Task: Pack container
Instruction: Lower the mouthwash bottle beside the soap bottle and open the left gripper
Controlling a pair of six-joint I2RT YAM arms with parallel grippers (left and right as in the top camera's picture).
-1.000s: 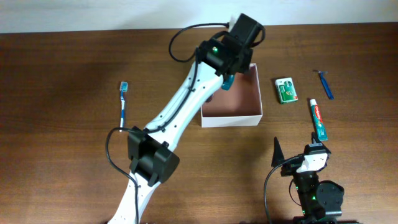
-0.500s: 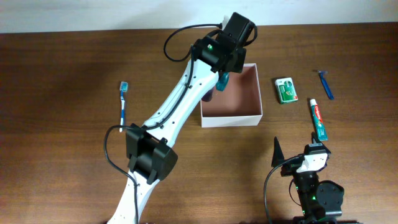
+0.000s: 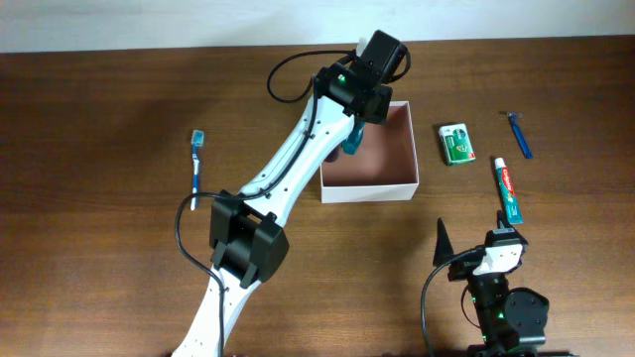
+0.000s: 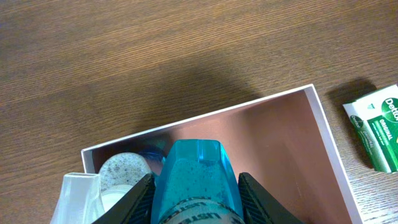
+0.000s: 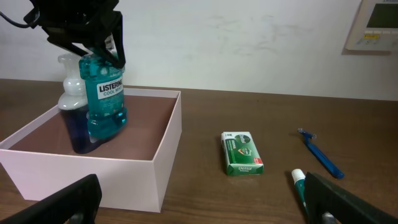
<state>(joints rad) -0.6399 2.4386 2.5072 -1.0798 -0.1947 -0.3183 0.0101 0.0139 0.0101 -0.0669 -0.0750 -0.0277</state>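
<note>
The container (image 3: 409, 159) is a square white-walled box with a pinkish-brown inside; it also shows in the left wrist view (image 4: 323, 118) and the right wrist view (image 5: 168, 149). My left gripper (image 4: 194, 202) is shut on a blue Listerine bottle (image 5: 106, 99), held tilted over the box's left part (image 3: 352, 139). A second bottle with a white pump top (image 5: 69, 118) stands in the box to the left of it. My right gripper (image 5: 199, 214) is open and empty, raised near the table's front edge (image 3: 476, 260).
A green Dettol packet (image 3: 457, 143) (image 5: 243, 153), a toothpaste tube (image 3: 508, 188) and a blue razor (image 3: 518, 132) (image 5: 320, 153) lie right of the box. A blue toothbrush (image 3: 196, 164) lies at the left.
My left gripper with the blue bottle has moved down a little over the box's left part. The right arm has not moved.
</note>
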